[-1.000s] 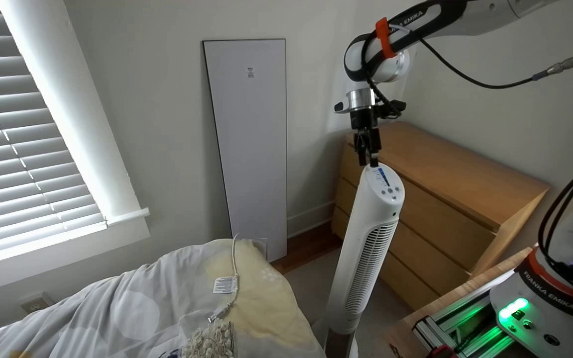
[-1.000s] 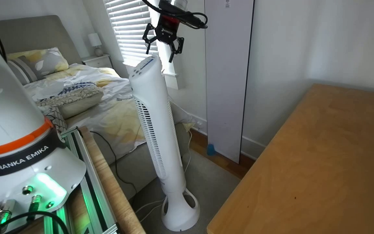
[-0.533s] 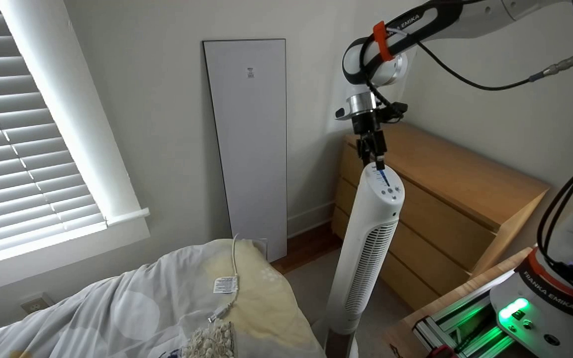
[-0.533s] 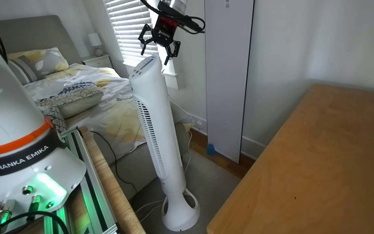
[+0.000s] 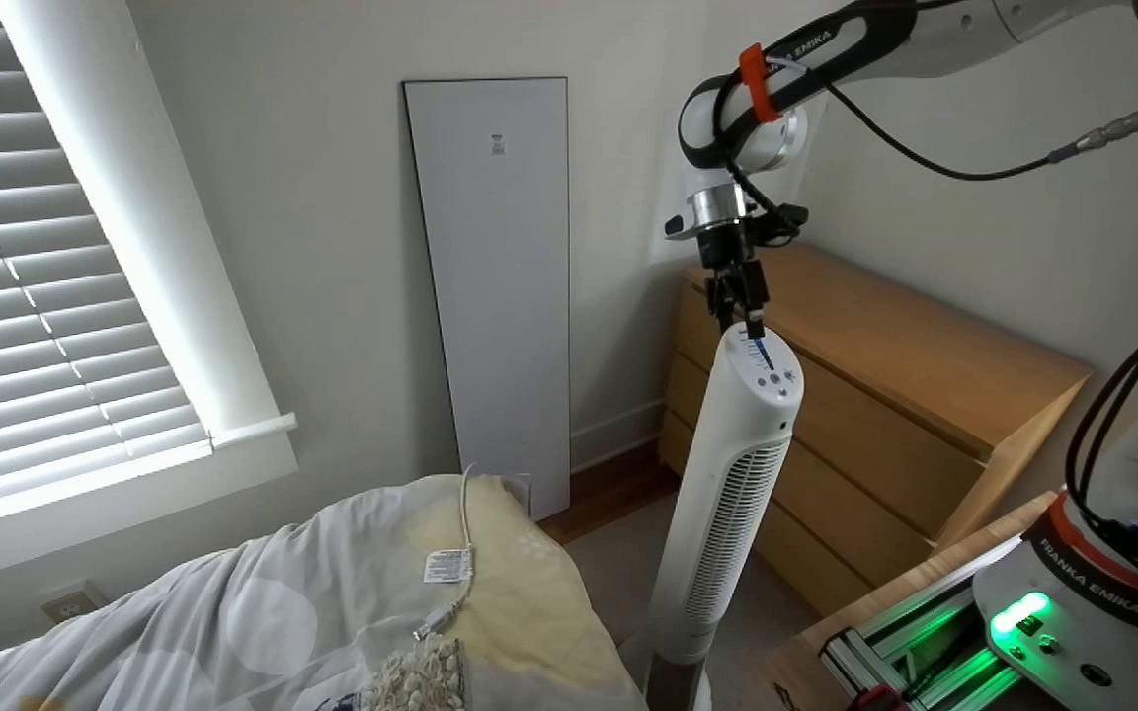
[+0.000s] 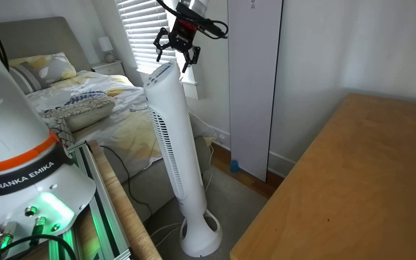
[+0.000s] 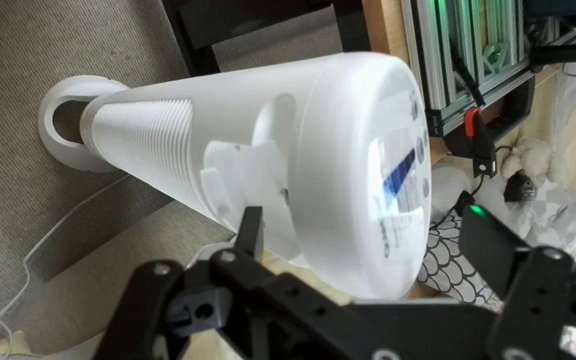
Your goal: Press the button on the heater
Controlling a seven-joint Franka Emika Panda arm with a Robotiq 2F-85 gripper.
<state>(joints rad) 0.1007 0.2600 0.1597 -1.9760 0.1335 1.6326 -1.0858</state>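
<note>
The heater is a tall slim white tower (image 5: 702,494) with a rounded top and a grille strip. It also shows in the exterior view from the dresser side (image 6: 175,144) and in the wrist view (image 7: 238,125). Its sloped top carries a blue stripe and small round grey buttons (image 5: 774,379), also visible in the wrist view (image 7: 420,149). My gripper (image 5: 741,331) is open and empty at the top's far end from the buttons. In an exterior view its spread fingers (image 6: 171,66) hang just above the top. In the wrist view the top lies between the fingers (image 7: 365,220). I cannot tell whether they touch it.
A wooden dresser (image 5: 925,336) stands beside the heater. A wide pale panel (image 5: 500,276) leans on the wall. A bed (image 5: 332,573) with a cable on it lies on the opposite side. The robot base (image 6: 31,202) sits on a wooden table with metal rails (image 6: 103,213).
The gripper has tilted and shifted slightly toward the button end of the heater's top, and sits at about the same height. In the last half second it has hardly moved. The heater has not moved.
</note>
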